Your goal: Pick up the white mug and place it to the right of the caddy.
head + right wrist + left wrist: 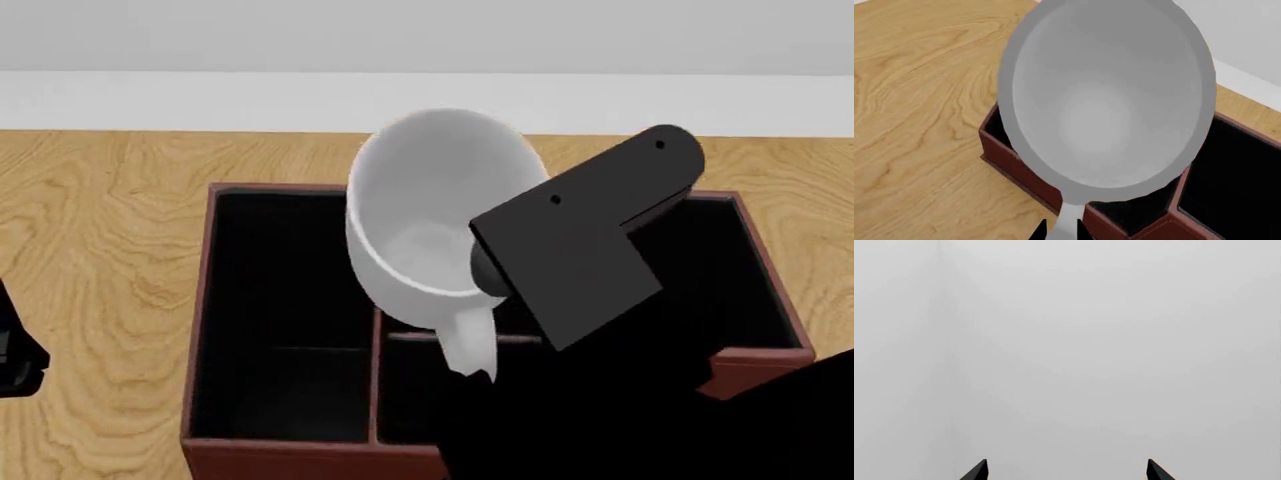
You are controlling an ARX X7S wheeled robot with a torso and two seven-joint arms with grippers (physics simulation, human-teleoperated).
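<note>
Right pincer [1057, 231]: you had it pinching the white mug [434, 215] by its loop handle.
Left pincer [1067, 471]: spread, holding nothing, facing a blank wall.
Mug position: it hung tilted above the caddy [207, 300], mouth toward the cameras, not yet to the caddy's right.
Handling: stiff, glossy, likely slippery and breakable; a handle grip lets it swing, so you needed slow moves.
Views: the right wrist showed the mug's empty inside and the desk [914, 100]; the head view showed the caddy's black compartments.
</note>
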